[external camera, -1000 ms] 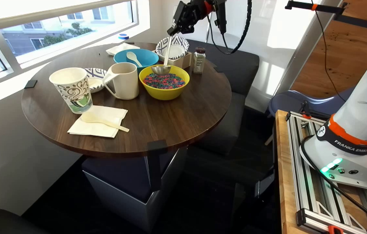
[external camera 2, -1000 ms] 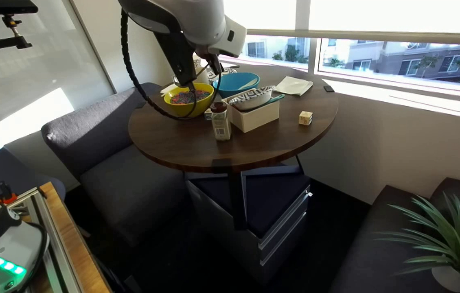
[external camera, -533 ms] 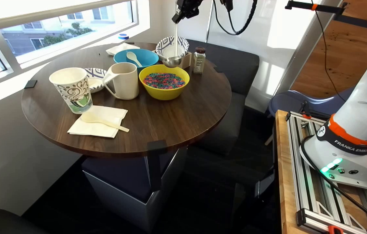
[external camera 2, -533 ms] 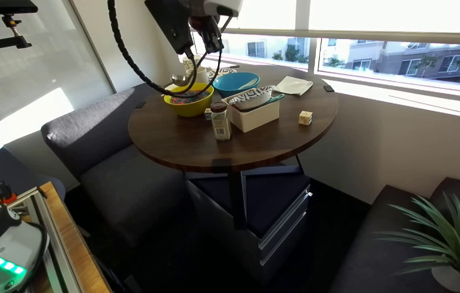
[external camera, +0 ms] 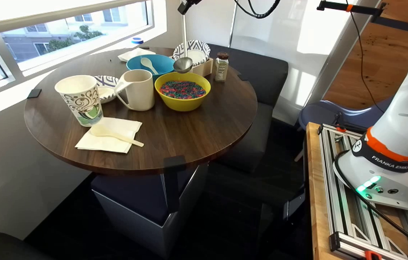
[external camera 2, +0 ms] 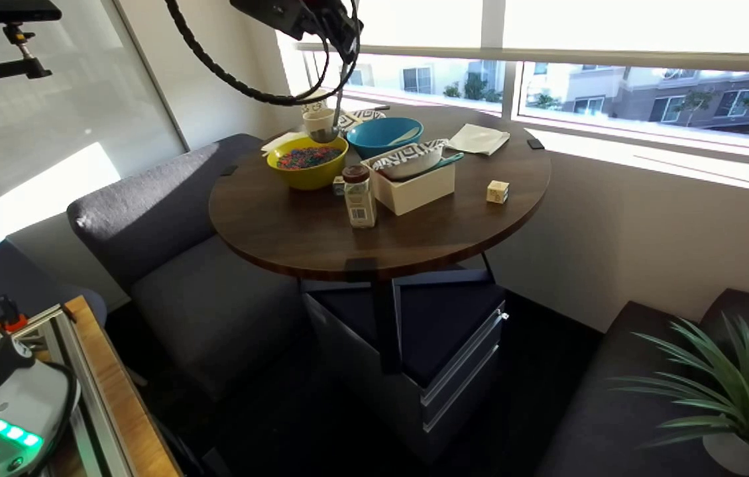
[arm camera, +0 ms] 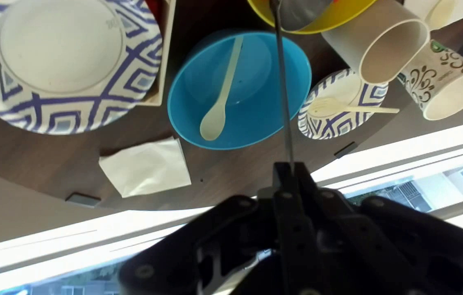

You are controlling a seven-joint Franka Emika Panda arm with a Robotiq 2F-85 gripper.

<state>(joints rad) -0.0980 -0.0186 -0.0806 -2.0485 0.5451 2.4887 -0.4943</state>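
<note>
Ladle point(external camera: 182, 65) is now farther twd the blue bowl point(arm camera: 252, 116) than half a sec ago, gripper point(arm camera: 291, 168) shifted w/ it. Fingers pinch its handle nr the top. Long axis close to vert. in both exterior views: handle up, scoop end down. In the wrist view it runs from the fingertips across the blue bowl to the top edge. Scoop end is at the yellow bowl's point(external camera: 182, 105) rim, blue bowl side; can't tell if touching. Multicolored bits point(external camera: 182, 90) lie in the yellow bowl, white spoon point(arm camera: 214, 122) in the blue bowl. Beige mug point(external camera: 140, 94) & spice jar point(external camera: 221, 68) stand nearby on tbl point(external camera: 175, 137).
</note>
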